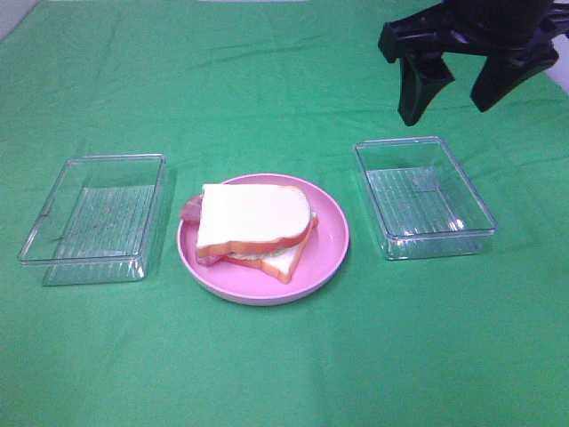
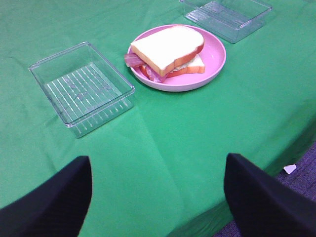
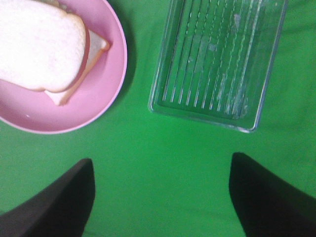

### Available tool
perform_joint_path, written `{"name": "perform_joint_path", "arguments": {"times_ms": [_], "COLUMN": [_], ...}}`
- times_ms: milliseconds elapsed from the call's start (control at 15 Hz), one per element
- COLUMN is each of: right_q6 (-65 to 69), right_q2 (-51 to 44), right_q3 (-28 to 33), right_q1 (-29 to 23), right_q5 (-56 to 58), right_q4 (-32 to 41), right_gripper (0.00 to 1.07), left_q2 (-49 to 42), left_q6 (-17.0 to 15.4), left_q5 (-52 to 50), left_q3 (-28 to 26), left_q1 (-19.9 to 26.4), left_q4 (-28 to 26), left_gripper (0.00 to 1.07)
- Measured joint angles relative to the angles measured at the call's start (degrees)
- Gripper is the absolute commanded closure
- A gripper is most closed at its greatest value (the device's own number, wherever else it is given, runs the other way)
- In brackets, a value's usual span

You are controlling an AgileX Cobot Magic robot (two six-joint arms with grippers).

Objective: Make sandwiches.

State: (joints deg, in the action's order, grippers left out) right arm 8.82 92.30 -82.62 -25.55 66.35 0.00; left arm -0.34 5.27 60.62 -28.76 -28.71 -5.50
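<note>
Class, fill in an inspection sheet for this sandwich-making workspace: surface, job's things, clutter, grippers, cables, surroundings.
Surface: green cloth, lightly creased, covering the table.
Job's things: one sandwich assembled on the pink plate; bread on top, bacon sticking out at the side.
Clutter: two clear trays, left tray and right tray, both empty, flanking the plate.
Grippers: right gripper open, raised behind the right tray, holding nothing; left gripper open, holding nothing, seen only in its wrist view.
Cables: nothing seen.
Surroundings: floor strip with a small white scrap past the table edge.
</note>
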Motion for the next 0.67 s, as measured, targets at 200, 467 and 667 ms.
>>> {"name": "perform_joint_path", "arguments": {"times_ms": [200, 467, 667], "right_q6": [-0.9, -4.6, -4.8], "right_q2": [-8.4, -21.7, -40.2], "right_q3": [11.0, 28.1, 43.2], "right_q1": [0.0, 0.0, 0.0], "right_q5": [-2.2, -5.3, -5.4], "right_q4": [0.0, 0.0, 0.0], "right_gripper": [0.36, 0.36, 0.36], "left_q2": [0.0, 0.0, 0.0], "left_q6": [0.0, 0.0, 0.0], "left_q5": [0.0, 0.0, 0.0], "left_q3": [0.0, 0.0, 0.0], "left_q1": [0.0, 0.0, 0.0], "left_q4": [0.0, 0.0, 0.0], "left_gripper": [0.35, 0.35, 0.35]}}
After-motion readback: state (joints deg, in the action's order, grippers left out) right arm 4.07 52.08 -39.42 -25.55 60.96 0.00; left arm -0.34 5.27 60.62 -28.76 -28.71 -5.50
